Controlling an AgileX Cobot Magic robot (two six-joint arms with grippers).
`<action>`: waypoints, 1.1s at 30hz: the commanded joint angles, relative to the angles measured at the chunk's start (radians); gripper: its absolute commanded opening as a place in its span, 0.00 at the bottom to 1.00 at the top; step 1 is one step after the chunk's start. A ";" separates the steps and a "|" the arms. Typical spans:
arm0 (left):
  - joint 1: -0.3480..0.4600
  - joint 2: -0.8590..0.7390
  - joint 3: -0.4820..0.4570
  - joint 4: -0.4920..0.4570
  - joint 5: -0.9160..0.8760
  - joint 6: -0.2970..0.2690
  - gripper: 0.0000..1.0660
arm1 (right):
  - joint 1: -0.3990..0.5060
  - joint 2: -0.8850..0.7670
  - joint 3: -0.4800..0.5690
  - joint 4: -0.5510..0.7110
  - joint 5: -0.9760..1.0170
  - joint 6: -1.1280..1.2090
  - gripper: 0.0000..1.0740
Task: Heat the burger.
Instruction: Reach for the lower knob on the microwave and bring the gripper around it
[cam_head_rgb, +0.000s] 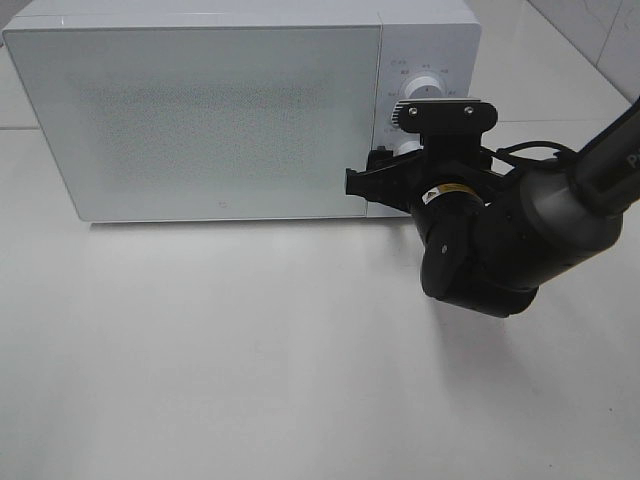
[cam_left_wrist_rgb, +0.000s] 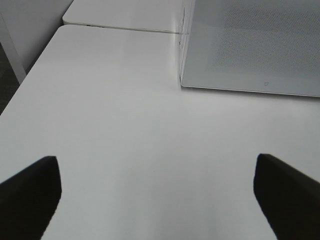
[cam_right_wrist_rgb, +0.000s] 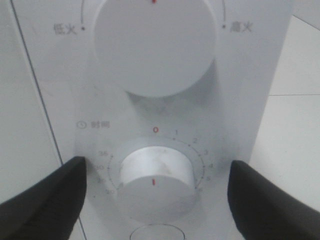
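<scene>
At the far edge of the white tabletop (cam_head_rgb: 250, 350): white box-shaped microwave oven (cam_head_rgb: 200, 110), frosted door shut. Black right gripper (cam_right_wrist_rgb: 156, 175) close against the control panel at the right end of the oven front, fingers (cam_right_wrist_rgb: 45, 200) wide apart on both sides of the small round white timer dial (cam_right_wrist_rgb: 154, 182), not touching it. Above that, larger round white power dial (cam_right_wrist_rgb: 155, 45). Black left gripper (cam_left_wrist_rgb: 160, 200) over the tabletop before the oven's left front corner, fingers also wide apart, holding nothing. Place of the burger: cannot tell, not seen in any view
</scene>
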 joint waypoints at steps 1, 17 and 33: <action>0.001 -0.021 0.004 -0.005 -0.007 -0.002 0.94 | -0.005 -0.013 0.000 -0.016 -0.008 0.022 0.62; 0.001 -0.021 0.004 -0.005 -0.007 -0.002 0.94 | -0.005 -0.013 0.000 -0.030 -0.013 0.023 0.00; 0.001 -0.021 0.004 -0.005 -0.007 -0.002 0.94 | -0.005 -0.013 0.000 -0.180 -0.116 0.228 0.00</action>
